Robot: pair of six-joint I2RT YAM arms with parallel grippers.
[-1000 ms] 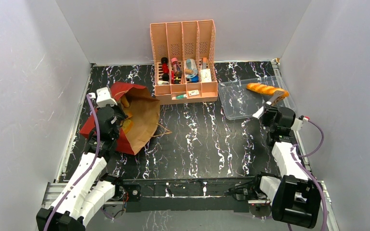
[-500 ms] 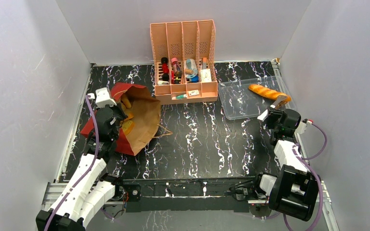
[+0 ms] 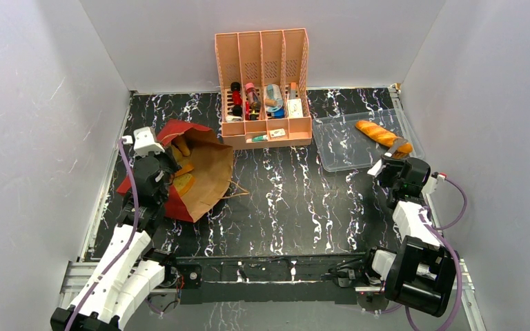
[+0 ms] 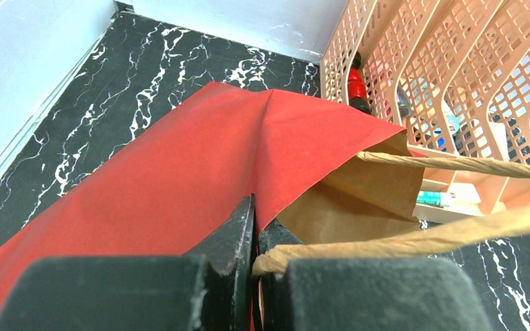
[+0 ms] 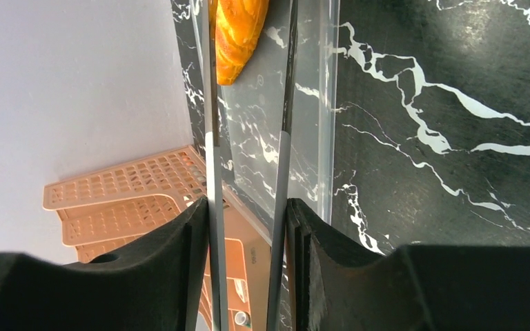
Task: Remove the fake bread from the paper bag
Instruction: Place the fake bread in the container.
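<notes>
The paper bag (image 3: 203, 172) lies on its side at the left, mouth open toward the right. My left gripper (image 3: 168, 167) is shut on the bag's red rim and a handle end, as the left wrist view shows (image 4: 255, 227). An orange bread (image 3: 183, 183) and a brown bread (image 3: 181, 146) show inside the bag. The golden baguette (image 3: 381, 134) lies in the clear tray (image 3: 338, 148). My right gripper (image 3: 386, 163) holds grey metal tongs (image 5: 212, 138), whose tips (image 3: 395, 147) sit by the baguette's near end (image 5: 238, 31).
The pink slotted organizer (image 3: 266, 89) with small bottles and boxes stands at the back centre, close to the bag's far corner and the tray's left edge. White walls enclose the black marbled table on three sides.
My right gripper has drawn back toward the near edge with the tongs, and the baguette stays in the tray. The bag's mouth has shifted slightly right and opened a little wider.
</notes>
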